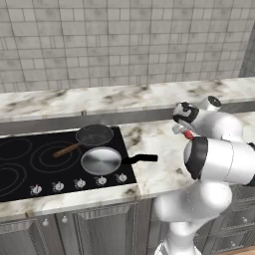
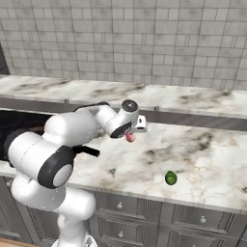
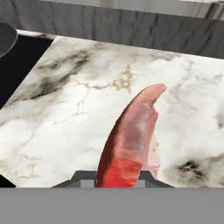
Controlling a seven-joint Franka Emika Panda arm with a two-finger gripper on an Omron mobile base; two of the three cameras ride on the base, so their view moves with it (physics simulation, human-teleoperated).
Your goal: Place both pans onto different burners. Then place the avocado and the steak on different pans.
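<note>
Both pans sit on the cooktop [image 1: 20,164], dark pan [image 1: 94,134] behind silver pan [image 1: 101,160]; claw [image 3: 124,177] grips the steak [image 3: 131,140] right of the cooktop; avocado [image 2: 171,178] waits on the bench [image 2: 212,159].

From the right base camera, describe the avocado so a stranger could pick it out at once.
Start at the long marble counter under the tiled wall, to the right of the black cooktop. Near its front edge, well right of the robot arm, sits the avocado. It is a small, glossy, dark green oval lying alone on pale stone, unlike the pinkish-red steak shut in the gripper further back.
</note>
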